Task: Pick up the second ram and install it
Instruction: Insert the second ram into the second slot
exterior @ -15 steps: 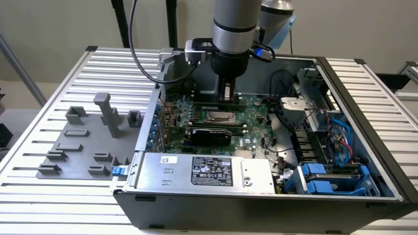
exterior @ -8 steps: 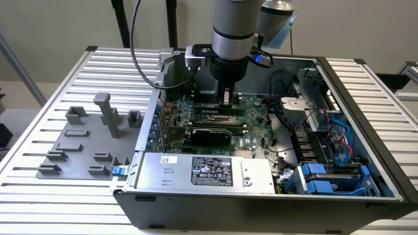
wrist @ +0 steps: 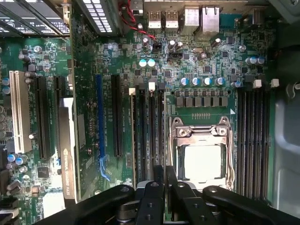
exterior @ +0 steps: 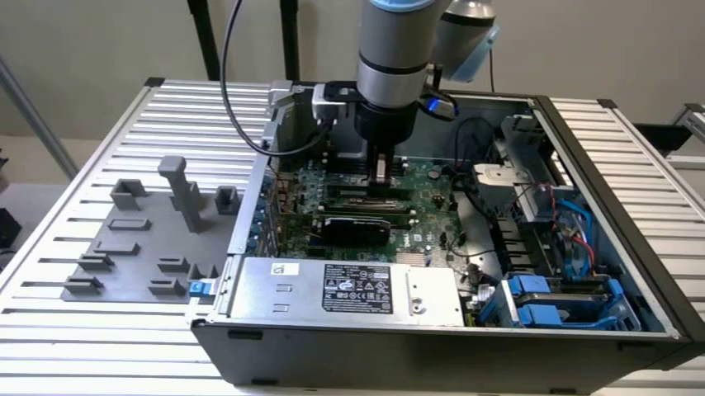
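My gripper (exterior: 382,186) reaches down into the open computer case (exterior: 617,206), right over the memory slots (wrist: 149,131) beside the CPU socket (wrist: 201,157). Its black fingers (wrist: 157,192) are drawn together, shut, above the slot nearest the socket. A thin strip, the second ram (wrist: 161,126), runs edge-on along that slot from the fingertips. I cannot tell whether the pads pinch it or only rest over it. White latches (wrist: 151,86) sit at the slots' far ends. The gripper (wrist: 165,171) is lined up along the slot.
A grey holder plate (exterior: 132,247) with upright blocks lies at the exterior view's left, with no green strip on it. A black graphics card (wrist: 70,150) stands beside the slots. The power supply (exterior: 342,289), blue drive bays (exterior: 551,301) and loose cables (exterior: 474,148) crowd the case.
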`<action>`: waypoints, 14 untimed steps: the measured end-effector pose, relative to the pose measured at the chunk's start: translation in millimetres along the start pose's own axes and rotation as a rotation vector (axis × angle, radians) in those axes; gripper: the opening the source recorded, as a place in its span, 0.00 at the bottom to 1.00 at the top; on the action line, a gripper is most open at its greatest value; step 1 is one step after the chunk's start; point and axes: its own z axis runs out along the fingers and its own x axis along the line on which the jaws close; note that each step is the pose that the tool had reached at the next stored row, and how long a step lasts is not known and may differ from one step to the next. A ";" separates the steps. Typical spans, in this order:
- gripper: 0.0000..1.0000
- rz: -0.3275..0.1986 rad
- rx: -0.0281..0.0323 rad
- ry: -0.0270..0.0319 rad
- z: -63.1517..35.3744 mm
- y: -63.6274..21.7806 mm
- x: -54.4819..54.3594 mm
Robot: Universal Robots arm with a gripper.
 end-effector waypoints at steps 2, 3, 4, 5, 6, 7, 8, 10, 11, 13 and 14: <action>0.00 0.000 -0.0005 0.0037 1.5 0.0 0.2; 0.00 0.000 -0.0010 0.0051 2.2 0.0 0.3; 0.00 0.000 -0.0018 0.0064 3.2 0.1 0.5; 0.00 0.000 -0.0026 0.0073 4.0 0.0 0.6; 0.00 0.000 -0.0038 0.0080 4.9 0.0 0.8; 0.00 0.000 -0.0053 0.0087 5.9 0.0 1.0; 0.00 0.000 -0.0066 0.0090 6.8 0.0 1.1; 0.00 0.000 -0.0071 0.0095 8.2 0.1 1.3; 0.00 0.000 -0.0072 0.0095 8.7 0.0 1.4; 0.00 -0.001 -0.0073 0.0097 9.2 0.0 1.5; 0.00 -0.002 -0.0074 0.0097 9.5 0.0 1.5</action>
